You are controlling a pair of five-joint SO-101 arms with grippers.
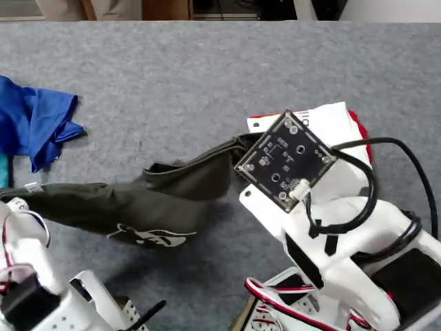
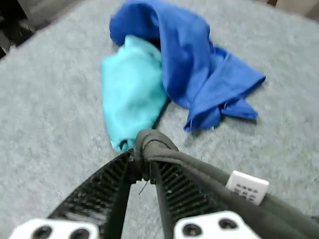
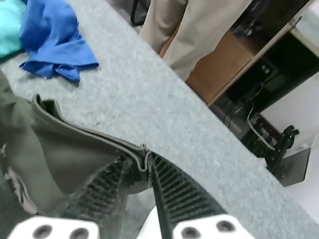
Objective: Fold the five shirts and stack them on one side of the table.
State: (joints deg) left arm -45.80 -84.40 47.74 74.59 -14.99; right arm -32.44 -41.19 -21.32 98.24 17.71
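A dark olive shirt (image 1: 131, 207) with a white print hangs stretched between the two arms above the grey table. My left gripper (image 2: 142, 162) is shut on one bunched end of the olive shirt (image 2: 209, 184), near its white tag (image 2: 247, 186). My right gripper (image 3: 144, 164) is shut on the other edge of the olive shirt (image 3: 60, 154), under the arm's black board (image 1: 286, 162). A crumpled blue shirt (image 1: 34, 124) lies at the table's left side. In the left wrist view the blue shirt (image 2: 194, 64) partly covers a turquoise shirt (image 2: 132, 94).
A white and red folded stack (image 1: 337, 124) lies behind the right arm. The grey table (image 1: 172, 76) stretches wide at the back. Beyond the table edge, a person's trousers (image 3: 189, 25) and dark furniture (image 3: 269, 64) stand in the room.
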